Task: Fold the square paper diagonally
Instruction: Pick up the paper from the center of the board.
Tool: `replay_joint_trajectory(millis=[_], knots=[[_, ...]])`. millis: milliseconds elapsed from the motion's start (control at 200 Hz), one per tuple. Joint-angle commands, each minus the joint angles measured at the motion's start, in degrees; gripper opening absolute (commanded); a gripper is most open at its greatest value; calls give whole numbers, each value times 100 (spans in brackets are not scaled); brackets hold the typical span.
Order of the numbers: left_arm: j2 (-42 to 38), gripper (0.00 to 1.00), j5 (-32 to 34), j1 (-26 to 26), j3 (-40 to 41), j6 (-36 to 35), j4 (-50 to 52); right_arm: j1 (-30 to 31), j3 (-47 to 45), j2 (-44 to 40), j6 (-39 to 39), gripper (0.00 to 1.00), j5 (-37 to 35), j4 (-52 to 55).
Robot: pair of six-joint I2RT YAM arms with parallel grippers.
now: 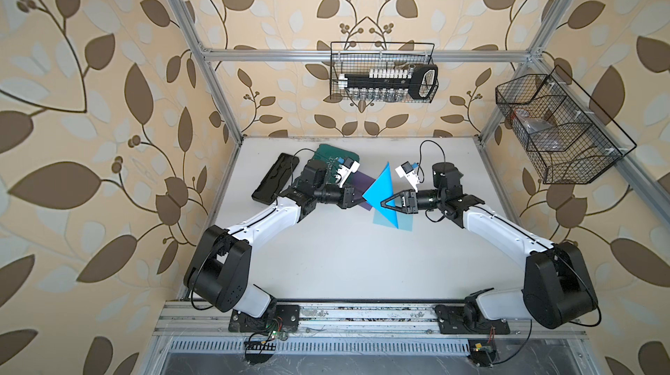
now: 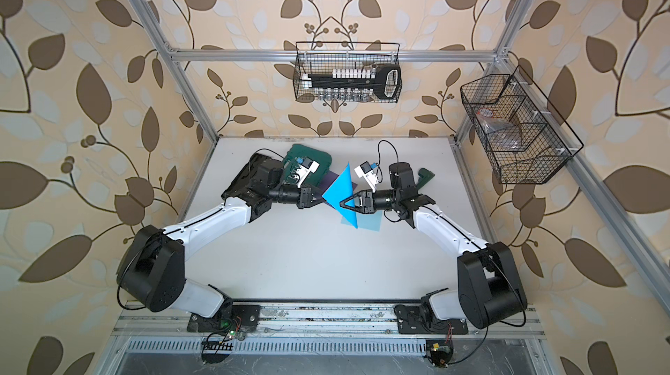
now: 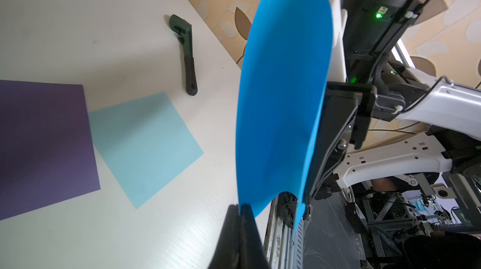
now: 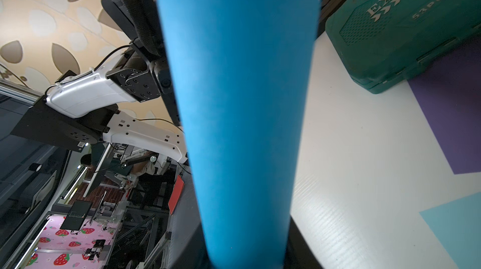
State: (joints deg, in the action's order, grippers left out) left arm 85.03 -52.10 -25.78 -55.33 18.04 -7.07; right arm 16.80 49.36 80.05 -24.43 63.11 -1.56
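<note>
The square paper [image 1: 379, 190] [image 2: 339, 191] is bright blue and hangs in the air over the back of the table, bent into a curve between my two grippers. My left gripper [image 1: 362, 198] [image 3: 239, 206] is shut on one corner of it; in the left wrist view the sheet [image 3: 283, 98] rises from the pinched tips. My right gripper [image 1: 382, 203] [image 2: 341, 204] faces it from the other side. In the right wrist view the rounded bend of the paper [image 4: 242, 98] fills the gap of my right gripper [image 4: 244, 254], whose jaws stand apart on either side.
A purple sheet [image 3: 44, 145] and a light blue sheet [image 3: 145, 148] lie flat on the white table below. A green wrench [image 3: 186, 51] lies behind the right arm, a green tool case [image 4: 406, 33] and a black tray [image 1: 275, 177] behind the left. Wire baskets [image 1: 384, 72] hang on the frame.
</note>
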Motion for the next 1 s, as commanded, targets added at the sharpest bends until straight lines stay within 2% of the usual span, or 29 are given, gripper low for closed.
replay_joint_trajectory(millis=[0, 170, 445, 725, 995], knots=[[-13, 4, -68, 56, -171, -12, -152, -11, -3, 54, 21, 32, 87, -49], [-114, 7, 25, 95, -98, 103, -240, -26, 8, 53, 79, 31, 65, 31], [-202, 8, 9, 143, -39, 183, -321, -58, 16, 30, 106, 29, 94, 84], [-198, 14, 39, 143, -33, 242, -360, -58, -20, 37, 113, 25, 160, 88], [-198, 3, -54, 148, -74, 344, -470, -47, -40, 27, 105, 23, 158, 86]])
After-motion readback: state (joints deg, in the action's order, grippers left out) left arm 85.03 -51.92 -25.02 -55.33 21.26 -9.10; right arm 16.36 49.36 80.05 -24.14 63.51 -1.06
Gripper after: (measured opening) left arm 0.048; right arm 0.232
